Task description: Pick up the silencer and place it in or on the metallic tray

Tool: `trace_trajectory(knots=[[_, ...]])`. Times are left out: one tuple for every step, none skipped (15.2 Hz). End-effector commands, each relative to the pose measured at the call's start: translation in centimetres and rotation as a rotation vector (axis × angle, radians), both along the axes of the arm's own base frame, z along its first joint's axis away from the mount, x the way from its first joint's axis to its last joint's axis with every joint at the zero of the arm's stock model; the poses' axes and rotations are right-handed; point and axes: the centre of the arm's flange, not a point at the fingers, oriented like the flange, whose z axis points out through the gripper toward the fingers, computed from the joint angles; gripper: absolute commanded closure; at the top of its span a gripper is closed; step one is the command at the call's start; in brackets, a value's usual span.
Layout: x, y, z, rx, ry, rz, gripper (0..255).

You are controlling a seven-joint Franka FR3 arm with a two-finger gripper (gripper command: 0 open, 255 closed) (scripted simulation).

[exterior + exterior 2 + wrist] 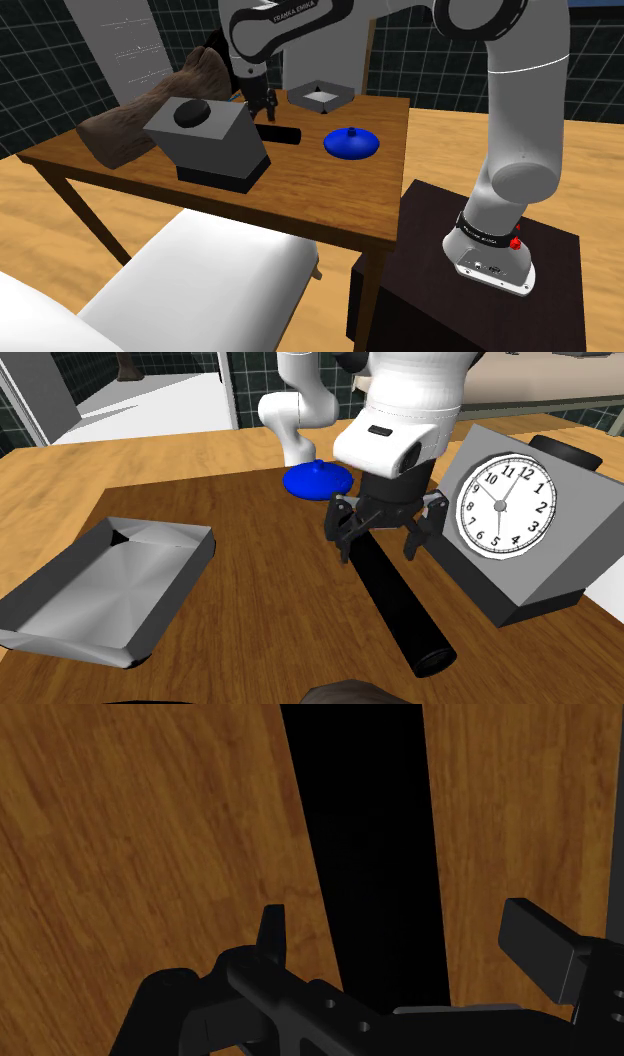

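Observation:
The silencer [400, 607] is a long black cylinder lying flat on the wooden table, between the clock and the tray. My black gripper [378, 550] hangs open just above the silencer, one finger on each side. In the wrist view the silencer [370, 834] runs straight away between the fingers [272, 929], with a gap on both sides and no contact. The metallic tray [100, 587] is a shallow grey square dish, apart from the silencer toward the second exterior view's left. In the shoulder view the gripper [262, 108] stands over the silencer [283, 134], with the tray [321, 97] behind.
A grey wedge-shaped clock [520, 522] stands close beside the silencer and gripper. A blue domed lid [351, 143] lies toward the arm's base. A brown furry shape [150, 115] lies behind the clock [210, 140]. A white cushioned seat [190, 290] sits below the table's edge.

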Motion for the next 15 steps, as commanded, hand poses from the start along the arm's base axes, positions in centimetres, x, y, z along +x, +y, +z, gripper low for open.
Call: trace_trajectory(knots=[[0.1, -0.1, -1.2, 0.0, 0.0, 0.0, 0], [0.1, -0.1, -1.7, 0.0, 0.0, 0.0, 0], [0.1, -0.1, -2.2, 0.0, 0.0, 0.0, 0], [0.1, -0.1, -2.5, 0.0, 0.0, 0.0, 0], [0.1, -0.1, -2.5, 0.0, 0.0, 0.0, 0], [0.1, -0.1, -2.5, 0.0, 0.0, 0.0, 0], [0.1, -0.1, -2.5, 0.0, 0.0, 0.0, 0], [0.1, -0.1, -2.5, 0.0, 0.0, 0.0, 0], [0.1, -0.1, -2.5, 0.0, 0.0, 0.0, 0], [0.1, -0.1, -2.5, 0.0, 0.0, 0.0, 0], [0.1, -0.1, -2.5, 0.0, 0.0, 0.0, 0], [0.1, -0.1, -2.5, 0.0, 0.0, 0.0, 255], [0.1, -0.1, -2.5, 0.0, 0.0, 0.0, 255], [0.1, -0.1, -2.5, 0.0, 0.0, 0.0, 255], [0.1, -0.1, -2.5, 0.0, 0.0, 0.0, 255]])
